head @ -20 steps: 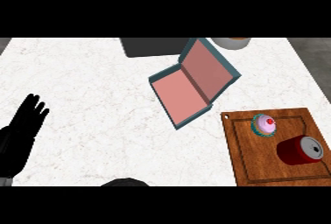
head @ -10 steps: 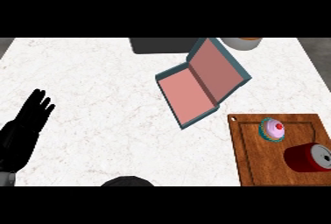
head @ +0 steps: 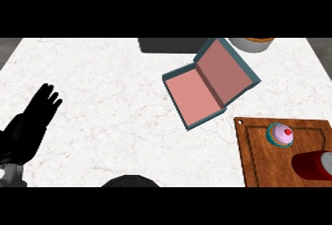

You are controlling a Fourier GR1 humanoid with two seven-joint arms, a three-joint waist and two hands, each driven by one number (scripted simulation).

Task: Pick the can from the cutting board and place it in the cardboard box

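Marble worktop (head: 110, 88) fills the frame, white with faint veins. At the lower left, one black hand (head: 31, 121), the robot's left, rests over it with fingers straight and open, holding nothing; the right hand does not show. A dark rounded shape (head: 130, 181) sits at the bottom edge, near the middle. At the lower right lies one wooden cutting board (head: 256, 154), cut off by the frame's right edge. On it, at the far lower right, stands the one red can (head: 312, 165) upright, partly out of frame. Just above it on the board stands one cupcake (head: 281, 134), pink with a red spot on top, in a teal wrapper. Up from the board, right of centre, one cardboard box (head: 207, 83) lies open, teal outside and pink inside, apart from the board. At the top edge are one dark block (head: 170, 44) and one pale round vessel (head: 253, 43).
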